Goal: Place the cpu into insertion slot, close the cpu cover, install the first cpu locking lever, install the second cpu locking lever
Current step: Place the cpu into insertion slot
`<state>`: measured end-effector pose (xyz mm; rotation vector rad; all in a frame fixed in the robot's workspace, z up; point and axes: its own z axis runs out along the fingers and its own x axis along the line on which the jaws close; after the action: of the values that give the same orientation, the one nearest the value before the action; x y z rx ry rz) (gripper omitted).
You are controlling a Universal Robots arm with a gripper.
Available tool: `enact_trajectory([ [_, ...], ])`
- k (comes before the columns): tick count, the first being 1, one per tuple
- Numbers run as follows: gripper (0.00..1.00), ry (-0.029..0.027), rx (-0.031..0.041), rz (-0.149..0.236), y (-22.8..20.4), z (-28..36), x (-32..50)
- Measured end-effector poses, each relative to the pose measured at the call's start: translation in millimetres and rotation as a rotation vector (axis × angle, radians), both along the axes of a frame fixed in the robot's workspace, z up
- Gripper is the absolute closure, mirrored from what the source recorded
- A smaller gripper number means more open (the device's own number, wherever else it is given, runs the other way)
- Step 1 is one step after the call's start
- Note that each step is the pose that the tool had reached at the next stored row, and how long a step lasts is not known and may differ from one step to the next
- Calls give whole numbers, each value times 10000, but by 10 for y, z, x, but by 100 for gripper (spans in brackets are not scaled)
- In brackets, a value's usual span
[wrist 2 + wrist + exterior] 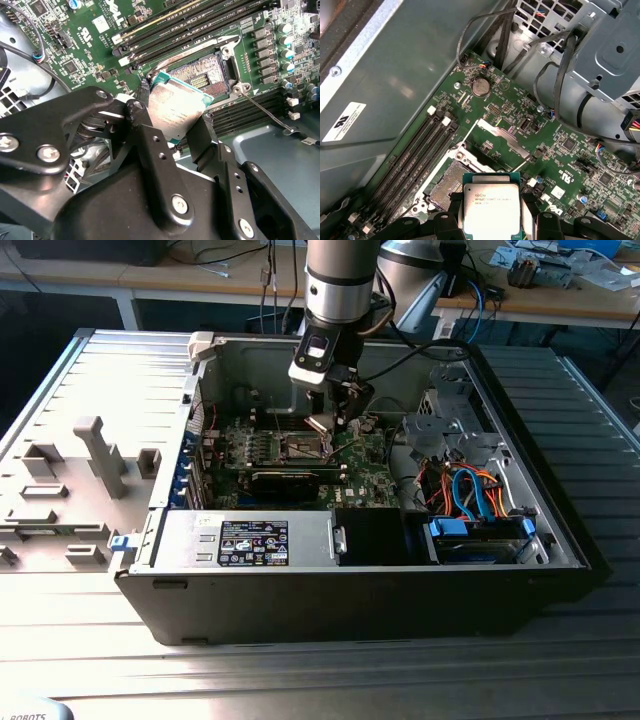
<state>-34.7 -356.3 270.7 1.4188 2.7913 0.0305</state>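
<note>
My gripper (334, 412) is shut on the cpu (175, 107), a flat square chip with a silver-grey face and green edge, held by two opposite sides between the black fingers (142, 130). In the first wrist view the cpu (491, 207) hangs just above and slightly off the insertion slot (447, 185), apart from it. The slot (209, 74) lies uncovered, its dark contact field showing inside a silver rim. The cpu cover (501, 136) stands swung up beside the slot. A thin wire locking lever (265, 111) lies swung out from the slot's corner.
Long black memory slots (200, 25) run alongside the socket. A grey drive cage (450, 410) and bundled cables (470, 490) fill the case on the exterior view's right. A power supply (250, 540) sits at the front. Grey fixture blocks (90, 455) stand outside the case.
</note>
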Motion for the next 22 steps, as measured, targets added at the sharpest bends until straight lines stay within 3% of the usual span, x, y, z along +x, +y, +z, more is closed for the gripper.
enact_trajectory([
  [22,46,0,-18,-554,0,0,0],
])
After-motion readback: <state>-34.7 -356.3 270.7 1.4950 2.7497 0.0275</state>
